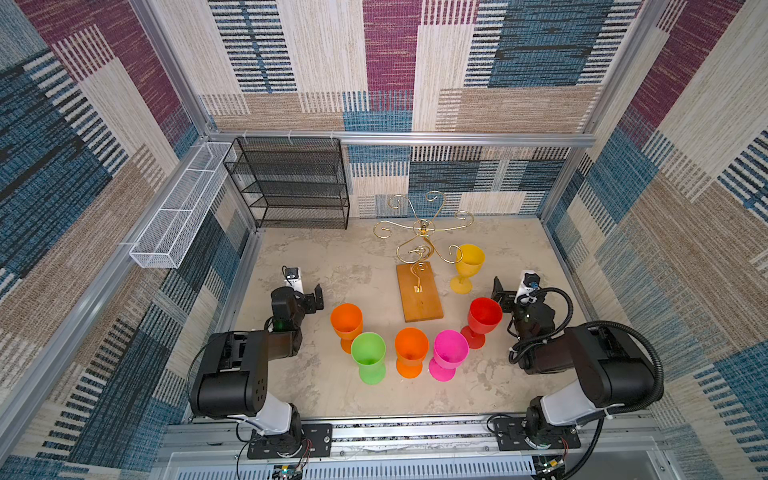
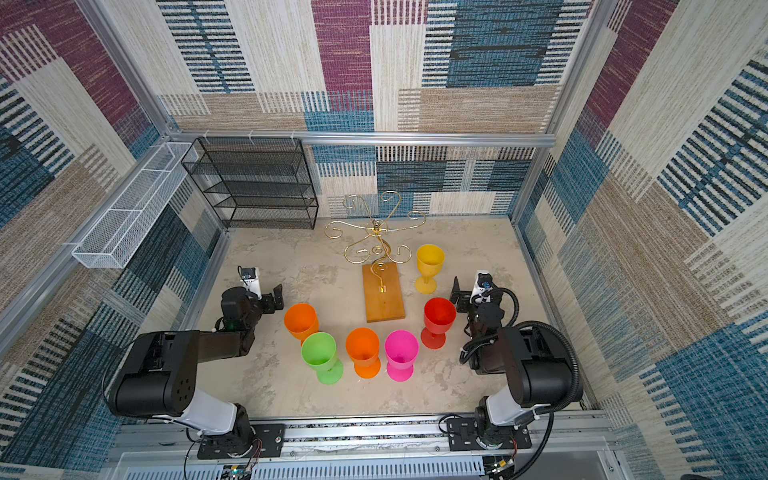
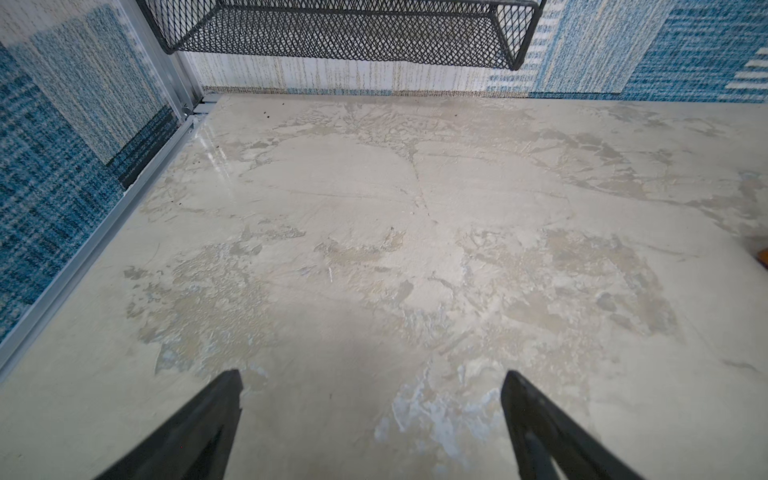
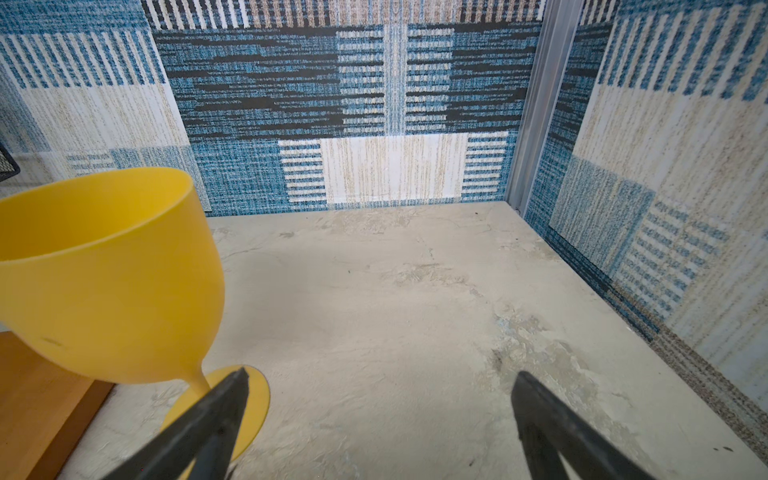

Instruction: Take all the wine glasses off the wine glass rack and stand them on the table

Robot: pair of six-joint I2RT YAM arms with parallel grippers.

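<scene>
I see the left gripper jaws apart over open tabletop; right gripper jaws apart, yellow wine glass standing just beside the wine glass rack base edge.

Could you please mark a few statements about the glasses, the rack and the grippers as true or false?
1. The wine glass rack holds no glass. True.
2. The yellow wine glass lies on its side. False: it stands upright beside the rack's wooden base.
3. The left gripper and right gripper are open and empty. True.
4. The green wine glass sits on the black mesh shelf. False: it stands on the table.
</scene>
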